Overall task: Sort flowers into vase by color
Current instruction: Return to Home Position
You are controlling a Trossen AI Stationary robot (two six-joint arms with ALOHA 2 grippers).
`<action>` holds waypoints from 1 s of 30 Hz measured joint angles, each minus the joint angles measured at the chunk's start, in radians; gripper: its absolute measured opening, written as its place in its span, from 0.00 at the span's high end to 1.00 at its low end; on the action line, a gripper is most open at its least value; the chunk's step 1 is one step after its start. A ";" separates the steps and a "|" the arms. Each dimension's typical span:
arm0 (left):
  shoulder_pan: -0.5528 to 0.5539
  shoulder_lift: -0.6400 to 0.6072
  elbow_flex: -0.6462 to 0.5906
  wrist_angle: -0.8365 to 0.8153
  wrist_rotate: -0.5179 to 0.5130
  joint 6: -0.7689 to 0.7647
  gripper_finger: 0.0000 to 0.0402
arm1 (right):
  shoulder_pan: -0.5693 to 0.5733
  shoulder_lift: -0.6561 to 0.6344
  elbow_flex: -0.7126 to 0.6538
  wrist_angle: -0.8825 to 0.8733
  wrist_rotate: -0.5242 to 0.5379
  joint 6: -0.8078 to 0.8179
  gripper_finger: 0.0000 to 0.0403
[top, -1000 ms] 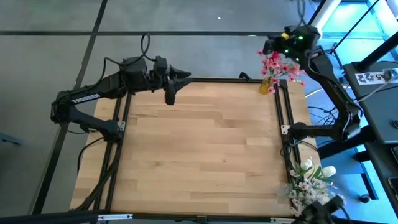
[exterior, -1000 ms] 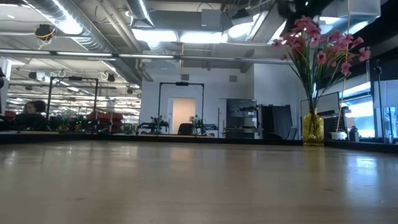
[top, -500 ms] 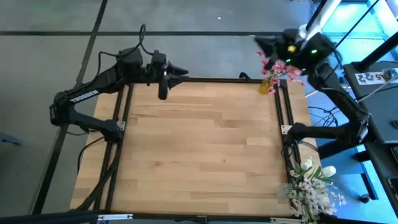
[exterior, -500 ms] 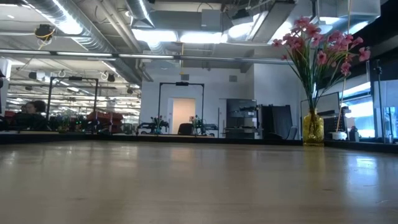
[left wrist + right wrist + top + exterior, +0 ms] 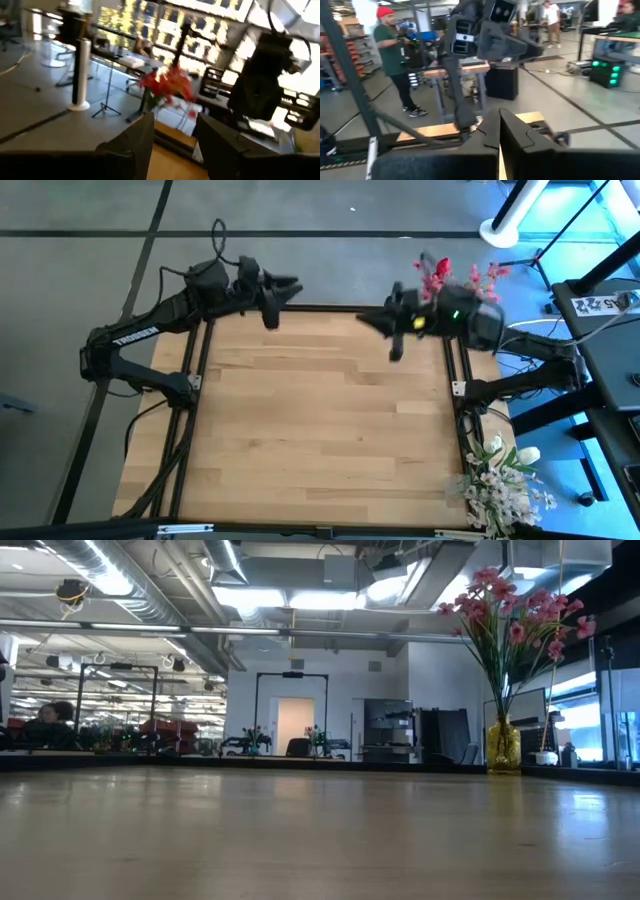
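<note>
Over the table's far edge, right of middle: the right gripper [image 5: 375, 319] hangs just inside the edge and points toward the left arm's side. Its fingers are pressed together with nothing between them, and the right wrist view shows the two dark tips meeting.
right arm [image 5: 520, 375]: it reaches from its base at the table's right rail, and its wrist crosses in front of the far right corner.
red and pink flowers [image 5: 440, 275]: they are bunched together, rising just behind the right arm's wrist at the far right corner.
yellow vase [image 5: 503, 745]: it stands upright at the far right edge in the low view and holds the red and pink stems. In the high view the arm hides it.
white flowers [image 5: 500, 475]: a bunch of tulips and tiny blossoms sits just off the near right corner, well apart from both grippers. What holds them cannot be made out.
left gripper [image 5: 285, 288]: it is above the far left edge, pointing toward the right arm. Its fingers are spread and empty, with a clear gap between them in the left wrist view.
table [image 5: 320, 420]: its bare wooden top lies between the two arms.
person [image 5: 390, 55]: wearing a red cap and green top, the person stands in the room beyond the table.
</note>
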 joint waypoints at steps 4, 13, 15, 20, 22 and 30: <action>-0.072 -0.010 -0.117 -0.003 0.023 0.060 0.64 | 0.086 -0.005 -0.141 0.107 0.062 -0.002 1.00; -0.114 -0.146 -0.526 0.298 0.267 0.073 0.64 | 0.121 -0.028 -0.325 0.135 -0.056 -0.042 1.00; -0.107 -0.180 -0.624 0.449 0.327 0.071 0.64 | 0.075 -0.036 -0.376 0.150 -0.162 -0.049 1.00; -0.102 -0.219 -0.812 0.717 0.335 0.012 0.64 | -0.039 -0.072 -0.447 0.147 -0.403 -0.076 1.00; -0.102 -0.231 -0.861 0.719 0.319 0.012 0.64 | -0.081 -0.095 -0.448 0.067 -0.418 -0.047 1.00; -0.113 -0.228 -0.952 0.705 0.256 -0.108 0.64 | -0.140 -0.093 -0.449 -0.138 -0.267 0.001 0.97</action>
